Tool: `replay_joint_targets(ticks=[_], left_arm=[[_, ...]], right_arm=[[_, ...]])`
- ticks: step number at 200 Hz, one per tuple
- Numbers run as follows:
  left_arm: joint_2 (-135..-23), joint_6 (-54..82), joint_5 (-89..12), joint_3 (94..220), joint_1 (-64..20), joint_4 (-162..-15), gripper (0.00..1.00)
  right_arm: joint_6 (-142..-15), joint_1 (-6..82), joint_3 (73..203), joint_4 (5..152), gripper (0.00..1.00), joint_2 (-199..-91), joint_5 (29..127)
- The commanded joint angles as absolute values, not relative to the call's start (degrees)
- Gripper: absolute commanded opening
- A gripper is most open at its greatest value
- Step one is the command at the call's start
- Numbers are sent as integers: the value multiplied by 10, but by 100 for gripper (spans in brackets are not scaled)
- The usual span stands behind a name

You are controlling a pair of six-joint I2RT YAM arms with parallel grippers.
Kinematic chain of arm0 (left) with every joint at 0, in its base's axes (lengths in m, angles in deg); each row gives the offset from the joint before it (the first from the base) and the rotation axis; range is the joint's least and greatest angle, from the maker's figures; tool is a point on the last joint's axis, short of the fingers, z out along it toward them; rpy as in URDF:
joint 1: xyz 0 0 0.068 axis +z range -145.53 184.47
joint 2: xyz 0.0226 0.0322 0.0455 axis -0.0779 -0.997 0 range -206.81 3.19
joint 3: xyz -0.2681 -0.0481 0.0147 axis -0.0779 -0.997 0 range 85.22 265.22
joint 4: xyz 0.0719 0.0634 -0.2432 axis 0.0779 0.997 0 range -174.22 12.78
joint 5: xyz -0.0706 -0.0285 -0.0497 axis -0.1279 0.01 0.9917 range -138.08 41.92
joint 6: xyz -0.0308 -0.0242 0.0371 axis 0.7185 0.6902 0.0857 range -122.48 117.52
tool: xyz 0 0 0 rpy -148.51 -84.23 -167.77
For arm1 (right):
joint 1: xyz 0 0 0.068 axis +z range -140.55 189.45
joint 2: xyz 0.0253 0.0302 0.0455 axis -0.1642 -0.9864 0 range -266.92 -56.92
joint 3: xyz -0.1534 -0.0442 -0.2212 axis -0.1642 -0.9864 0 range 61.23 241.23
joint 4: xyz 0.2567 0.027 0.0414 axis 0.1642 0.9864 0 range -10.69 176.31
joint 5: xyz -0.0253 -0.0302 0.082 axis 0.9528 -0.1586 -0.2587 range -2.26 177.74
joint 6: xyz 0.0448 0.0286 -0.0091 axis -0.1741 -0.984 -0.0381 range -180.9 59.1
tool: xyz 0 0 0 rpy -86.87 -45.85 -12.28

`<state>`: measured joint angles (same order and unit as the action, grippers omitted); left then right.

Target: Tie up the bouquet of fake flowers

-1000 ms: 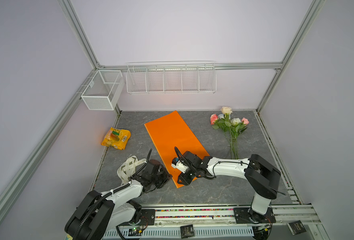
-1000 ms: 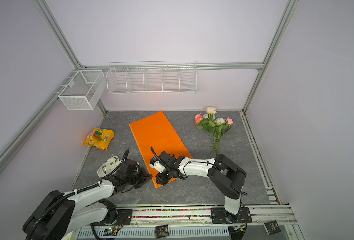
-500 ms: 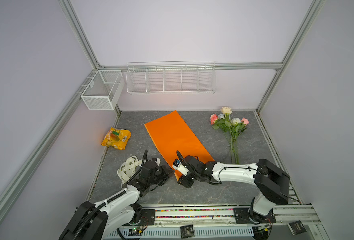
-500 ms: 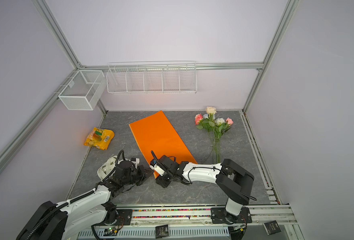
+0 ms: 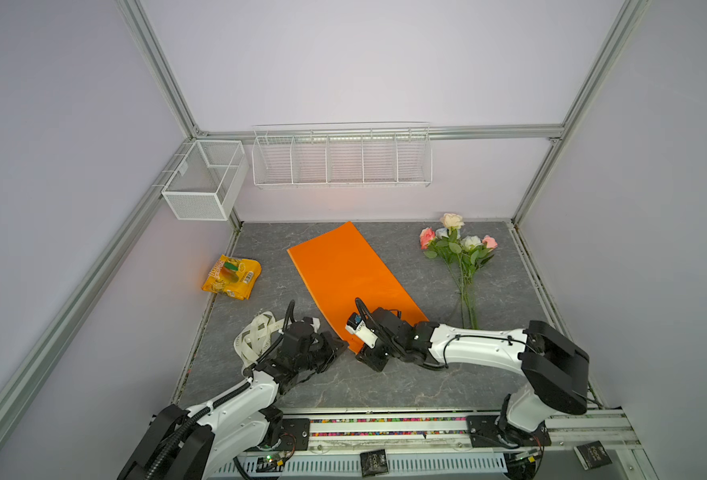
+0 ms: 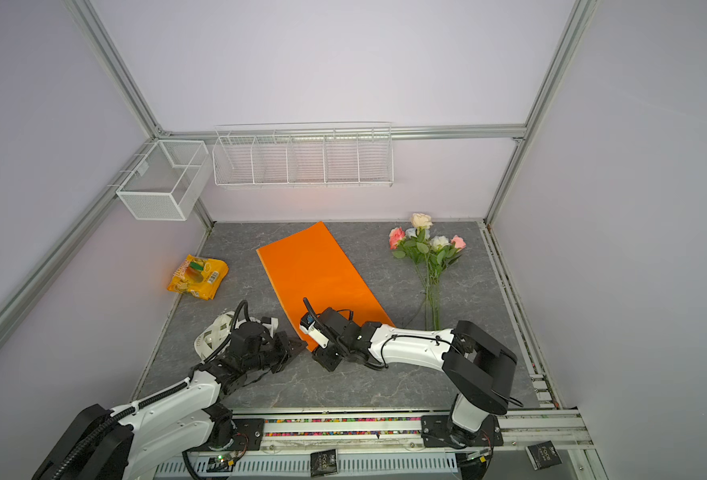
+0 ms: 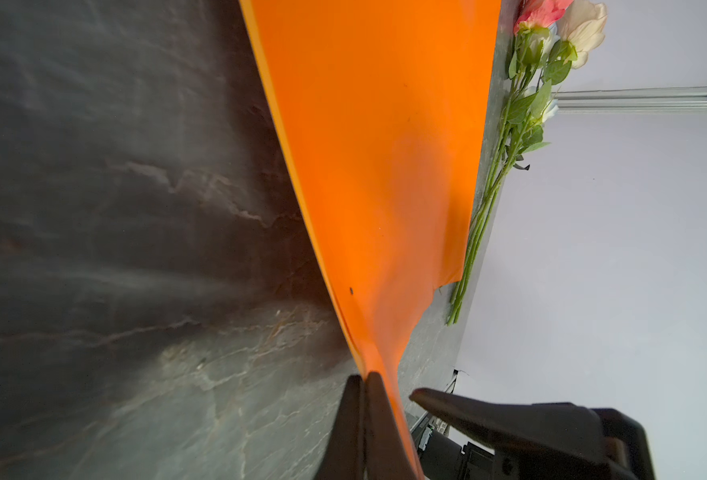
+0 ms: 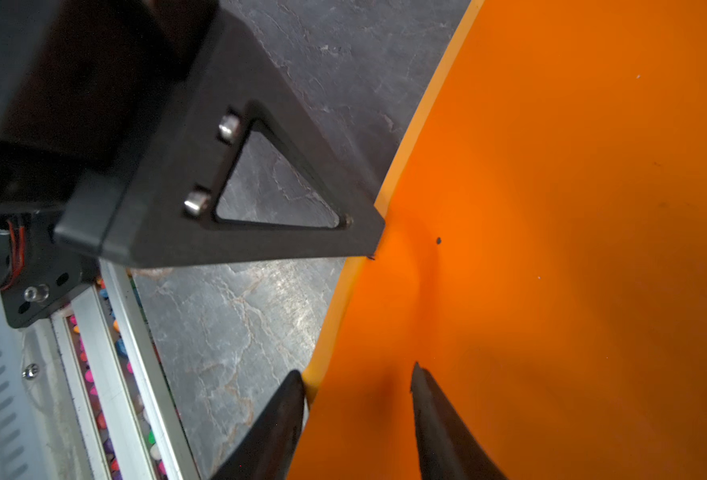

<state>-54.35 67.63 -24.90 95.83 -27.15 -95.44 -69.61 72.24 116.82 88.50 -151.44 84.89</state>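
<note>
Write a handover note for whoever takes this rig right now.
Left hand: shut on the near corner of the orange paper.
Right hand: open, jaws astride the same sheet's near edge, not gripping.
Bouquet: lying loose on the table, right of the paper and apart from it, unwrapped.
Ribbon: heaped by the left arm.
Done: nothing wrapped or tied.
Left: flowers onto paper, wrap, tie.
</note>
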Motion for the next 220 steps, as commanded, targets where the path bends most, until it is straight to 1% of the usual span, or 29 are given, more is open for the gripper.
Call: replay_joint_targets(ticks=[1, 41, 51, 65, 75, 112, 124, 138, 154, 175, 197, 220], left_arm=[[-544, 670, -252, 961, -274, -947, 0], [-543, 669, -251, 961, -274, -940, 0], [-543, 668, -253, 961, -274, -938, 0], [-542, 666, -257, 961, -274, -930, 0], [-541, 664, -261, 961, -274, -924, 0], [-543, 662, -260, 961, -274, -921, 0], [-544, 661, -260, 961, -274, -919, 0], [-543, 659, -259, 975, -274, -918, 0], [-544, 656, -259, 982, -274, -913, 0], [-544, 654, -259, 982, -274, -909, 0], [-546, 651, -265, 984, -274, -899, 0], [-552, 643, -266, 989, -274, -891, 0]], right_arm=[[-691, 724, 1170, 904, 44, -1513, 842], [-676, 725, 1172, 922, 43, -1516, 837], [-675, 724, 1173, 927, 40, -1515, 832], [-675, 723, 1170, 928, 40, -1509, 816], [-680, 721, 1170, 926, 35, -1506, 812], [-688, 718, 1169, 922, 33, -1506, 811], [-689, 717, 1169, 922, 27, -1508, 814], [-690, 716, 1172, 925, 24, -1509, 822], [-695, 716, 1174, 925, 18, -1507, 838], [-698, 713, 1176, 929, 20, -1509, 841], [-701, 710, 1183, 938, 26, -1511, 810], [-712, 707, 1177, 927, 27, -1507, 784]])
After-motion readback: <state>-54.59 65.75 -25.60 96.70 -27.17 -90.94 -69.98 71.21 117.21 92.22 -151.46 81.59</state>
